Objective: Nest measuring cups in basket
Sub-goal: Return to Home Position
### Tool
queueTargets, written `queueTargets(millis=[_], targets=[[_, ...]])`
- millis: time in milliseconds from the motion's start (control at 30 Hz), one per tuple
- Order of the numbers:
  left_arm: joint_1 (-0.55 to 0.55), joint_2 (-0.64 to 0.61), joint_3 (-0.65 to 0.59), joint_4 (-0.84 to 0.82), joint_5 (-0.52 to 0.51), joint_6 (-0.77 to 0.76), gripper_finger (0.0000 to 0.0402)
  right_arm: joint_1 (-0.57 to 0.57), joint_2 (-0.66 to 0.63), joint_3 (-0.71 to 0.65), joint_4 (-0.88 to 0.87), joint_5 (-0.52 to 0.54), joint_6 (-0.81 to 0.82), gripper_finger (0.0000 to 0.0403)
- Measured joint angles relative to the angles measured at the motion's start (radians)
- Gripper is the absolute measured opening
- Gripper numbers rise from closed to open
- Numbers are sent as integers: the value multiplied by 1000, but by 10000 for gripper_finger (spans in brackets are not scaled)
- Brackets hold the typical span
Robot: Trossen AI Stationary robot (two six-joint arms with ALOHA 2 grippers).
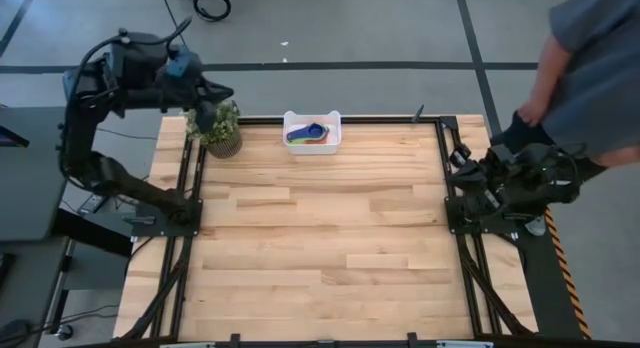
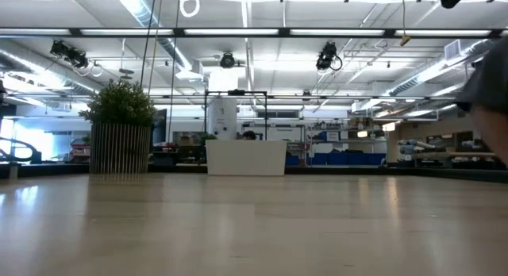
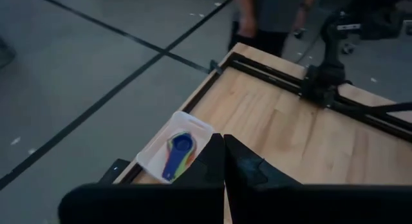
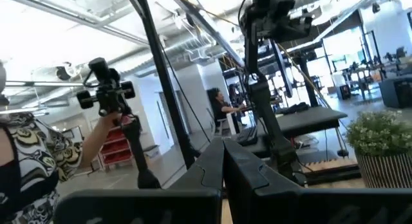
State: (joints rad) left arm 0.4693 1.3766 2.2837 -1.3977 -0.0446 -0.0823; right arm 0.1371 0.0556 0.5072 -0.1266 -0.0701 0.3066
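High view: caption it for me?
Nested measuring cups in the white basket; left arm and right arm still moving, raised at table's sides.

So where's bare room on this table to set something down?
The wooden tabletop is bare everywhere nearer than the white basket and potted plant at its far edge. Crowded only far-left, left tool raised near the plant; right tool raised and still moving at the right edge.

High view looks straight down, low view level across the wooden table (image 1: 320,248); both share the white plastic basket (image 1: 335,118).
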Motion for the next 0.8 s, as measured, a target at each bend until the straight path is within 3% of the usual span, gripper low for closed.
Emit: queueTargets(millis=[100, 567, 667, 800], targets=[[-36, -26, -1, -24, -74, -37, 2, 0, -54, 1, -55, 8, -13, 14], [-191, -146, -7, -154, -343, -159, 2, 0, -51, -23, -65, 32, -64, 14], [-226, -211, -88, -130, -387, -186, 2, 0, -51, -84, 8, 32, -64, 14], [-252, -351, -302, -52, -422, -221, 2, 0, -50, -167, 116, 29, -34, 14]])
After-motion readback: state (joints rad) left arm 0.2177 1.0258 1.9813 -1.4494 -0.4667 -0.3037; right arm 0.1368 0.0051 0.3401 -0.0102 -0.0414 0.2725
